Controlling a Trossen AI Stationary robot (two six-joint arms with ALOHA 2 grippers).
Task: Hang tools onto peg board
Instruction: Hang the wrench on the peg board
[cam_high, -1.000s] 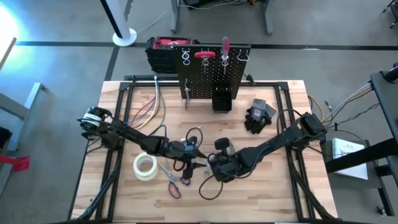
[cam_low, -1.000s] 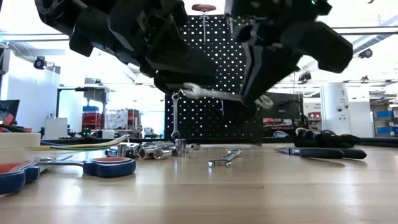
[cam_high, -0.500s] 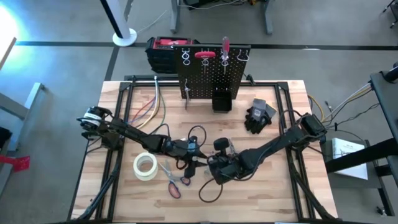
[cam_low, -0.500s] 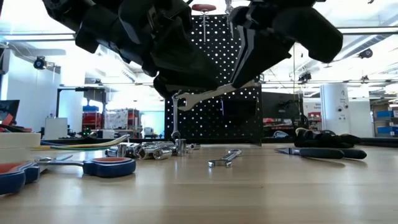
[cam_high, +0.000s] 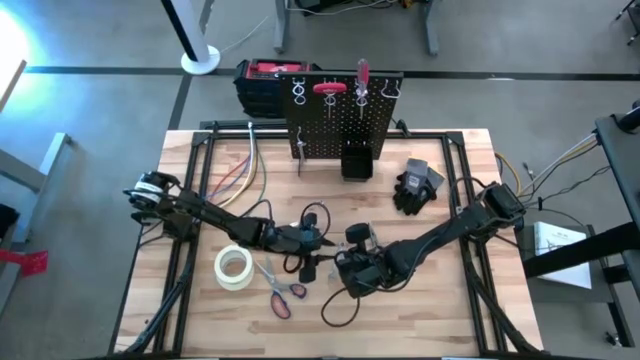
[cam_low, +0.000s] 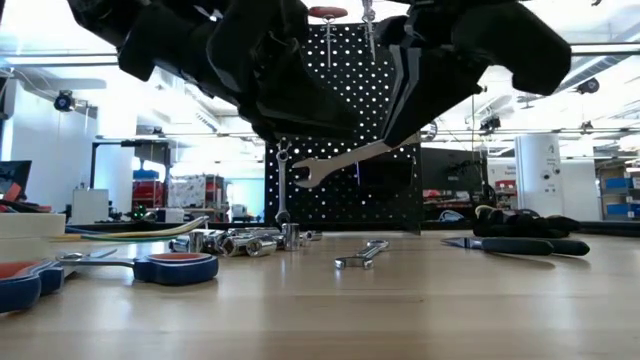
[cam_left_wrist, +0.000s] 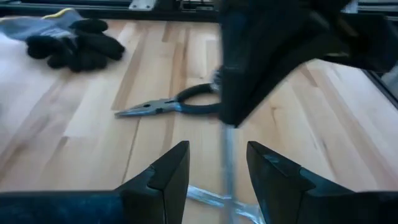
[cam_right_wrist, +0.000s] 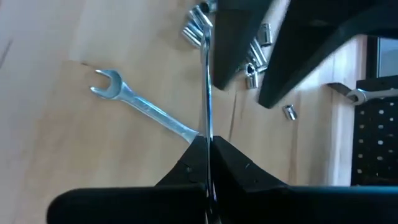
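A silver wrench (cam_low: 345, 158) hangs in the air over the table's middle, in front of the black peg board (cam_high: 340, 125). My right gripper (cam_high: 340, 264) is shut on it. My left gripper (cam_left_wrist: 217, 177) is open; its fingers stand on either side of the wrench's shaft (cam_left_wrist: 227, 155) with a gap on both sides. The grippers meet tip to tip (cam_high: 325, 252). Red-handled tools (cam_high: 330, 88) hang from the board's top hooks. A second wrench (cam_low: 362, 253) lies flat on the table below. My right gripper pinches the wrench's shaft (cam_right_wrist: 207, 143) between its two fingers, near the end away from the open jaw. The fingers slant down toward the table's left. The wrench reaches on beyond the fingertips, lifted clear and tilted, its open-jaw end (cam_low: 300, 173) lowest.
Sockets (cam_low: 235, 241) lie scattered in the table's middle. Scissors (cam_high: 280, 295) and a white tape roll (cam_high: 234, 267) lie near the front left. Pliers (cam_left_wrist: 168, 107) and a black glove (cam_high: 415, 187) lie to the right. A toolbox (cam_high: 262, 76) stands behind the board.
The wrench has tipped: its open-jaw end has sunk and the end in my right gripper has risen, so it now slopes down toward the left of the low view. My left gripper has tipped a little about the shaft.
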